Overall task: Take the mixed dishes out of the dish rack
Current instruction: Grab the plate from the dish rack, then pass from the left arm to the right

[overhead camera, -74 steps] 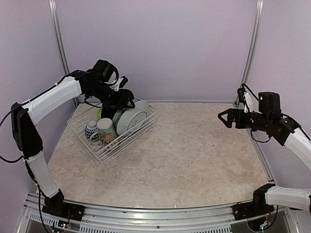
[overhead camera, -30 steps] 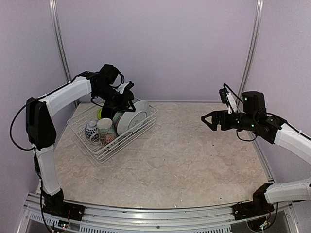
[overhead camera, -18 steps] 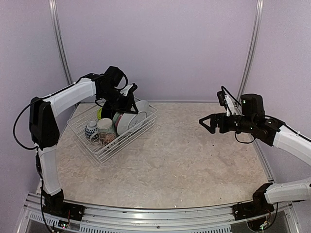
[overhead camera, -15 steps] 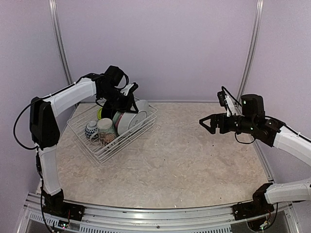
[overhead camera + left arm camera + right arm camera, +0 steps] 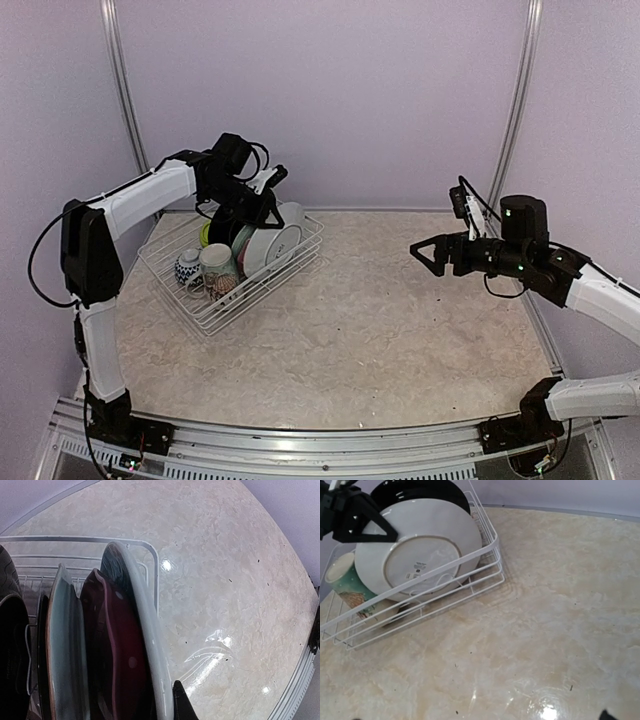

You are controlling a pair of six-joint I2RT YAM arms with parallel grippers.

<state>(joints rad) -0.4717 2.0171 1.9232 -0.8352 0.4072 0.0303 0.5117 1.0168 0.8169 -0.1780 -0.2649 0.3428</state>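
Note:
The dish rack (image 5: 205, 316) stands at the back left, holding upright plates, a cream patterned mug (image 5: 215, 265), a blue-white bowl (image 5: 188, 266) and a lime green bowl (image 5: 205, 234). My left gripper (image 5: 258, 208) is shut on the top rim of the front white plate (image 5: 272, 243). In the left wrist view one black fingertip (image 5: 181, 706) presses the white plate's (image 5: 145, 625) outer face; the other finger is hidden behind it. A dark red plate (image 5: 112, 650) stands right behind. My right gripper (image 5: 428, 253) hovers open and empty above the table's right side.
The right wrist view shows the rack's (image 5: 491, 536) front corner, the white plate's underside (image 5: 420, 555), a black plate (image 5: 420, 492) behind it and the mug (image 5: 342, 577). Marbled tabletop (image 5: 380, 320) stretches right of the rack. Purple walls close the back and sides.
My left gripper has closed onto the white plate's rim and shifted slightly. The right gripper has drifted a little leftward, still open.

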